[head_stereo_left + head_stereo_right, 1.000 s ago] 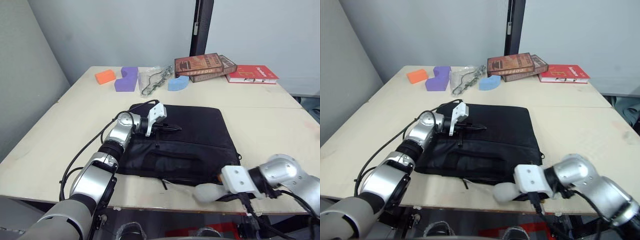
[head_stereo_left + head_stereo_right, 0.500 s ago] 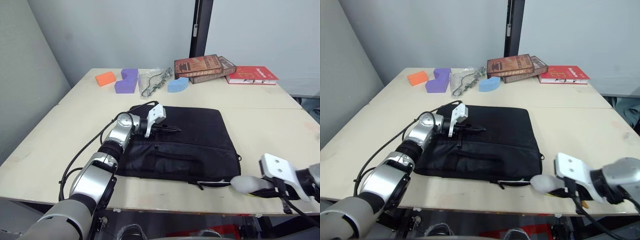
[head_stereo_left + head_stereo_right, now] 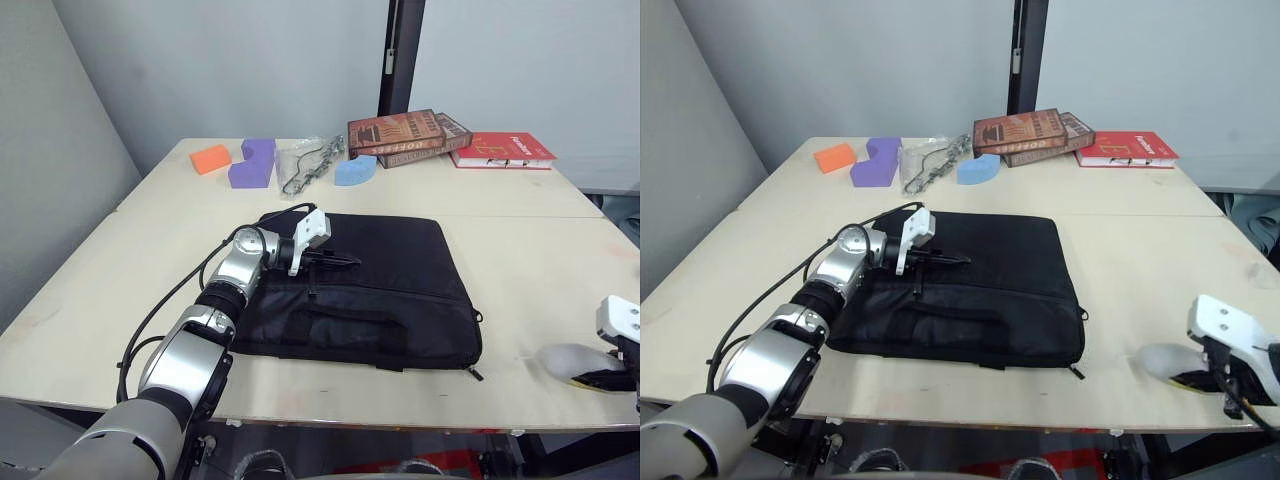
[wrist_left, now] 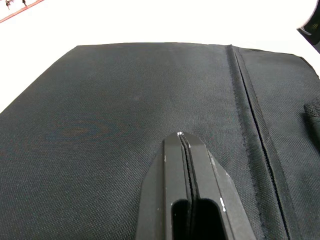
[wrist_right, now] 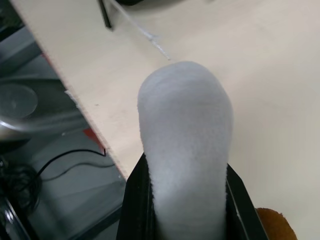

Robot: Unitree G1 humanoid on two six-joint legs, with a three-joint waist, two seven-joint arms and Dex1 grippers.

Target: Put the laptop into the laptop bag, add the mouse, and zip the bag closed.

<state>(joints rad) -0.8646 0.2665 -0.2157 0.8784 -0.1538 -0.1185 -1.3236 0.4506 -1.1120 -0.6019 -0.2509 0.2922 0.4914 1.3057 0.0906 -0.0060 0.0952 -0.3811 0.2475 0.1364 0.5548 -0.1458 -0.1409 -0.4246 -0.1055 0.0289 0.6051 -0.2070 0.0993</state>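
Observation:
The black laptop bag [image 3: 385, 275] lies flat in the middle of the table, its zipper pull [image 3: 473, 374] at the near right corner. My left gripper [image 3: 352, 259] is shut with nothing held, its tips [image 4: 182, 139] lying on the bag's top near the far left part. At the table's near right edge, well right of the bag, my right gripper [image 5: 186, 167] is shut on a fuzzy white plush toy [image 3: 566, 358], which has an orange part [image 5: 272, 225]. The laptop and the mouse are out of view.
Along the far edge sit an orange block [image 3: 210, 156], a purple block [image 3: 254, 160], a clear plastic bag with a chain [image 3: 308, 160], a blue block [image 3: 356, 168], stacked books [image 3: 408, 132] and a red book [image 3: 505, 149]. The table's front edge [image 3: 400, 421] is near the right gripper.
My right gripper has swung rightward with the plush toy, from the bag's near edge to the table's near right side. The bag's front edge now lies flat. The left arm stayed put.

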